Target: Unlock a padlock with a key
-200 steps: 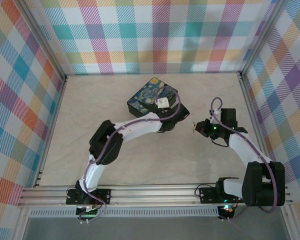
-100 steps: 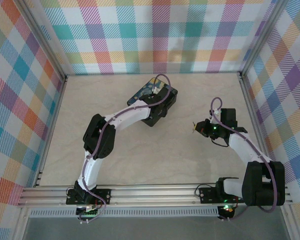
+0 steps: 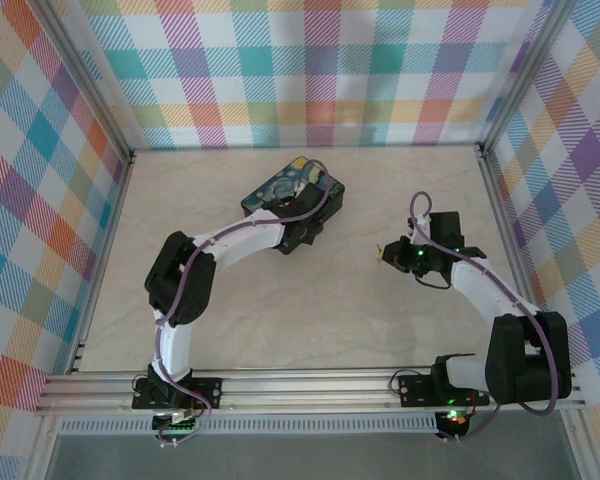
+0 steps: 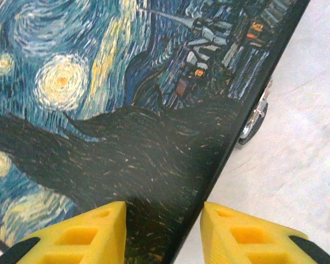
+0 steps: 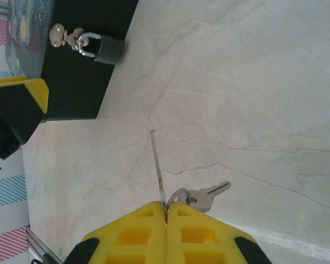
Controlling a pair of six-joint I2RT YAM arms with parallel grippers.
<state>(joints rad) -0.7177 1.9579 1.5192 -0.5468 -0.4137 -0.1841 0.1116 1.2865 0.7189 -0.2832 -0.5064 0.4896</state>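
The small dark padlock [image 5: 108, 50] hangs by its silver shackle from the side of the black box [image 5: 82, 66]. My right gripper [image 5: 166, 208] is shut on the key [image 5: 158, 165], whose thin blade sticks out edge-on over the table. A second key [image 5: 209, 195] dangles from its ring. In the top view the right gripper [image 3: 388, 256] hovers to the right of the box [image 3: 285, 190]. My left gripper [image 4: 163, 209] stands open over the near corner of the box's starry-night lid [image 4: 99, 93]: one yellow fingertip [image 4: 102, 228] is above the lid and the other above the table.
The box lies at the back middle of the pale marble table [image 3: 310, 310]. A silver fitting [image 4: 254, 122] sticks out from the box's side. Checked walls [image 3: 310, 70] and metal rails close in the table. Bare table lies between the box and the arm bases.
The left arm has swung left and the box has shifted left and turned with it. The left jaws now stand narrower. The right gripper has edged slightly left, still on the key.
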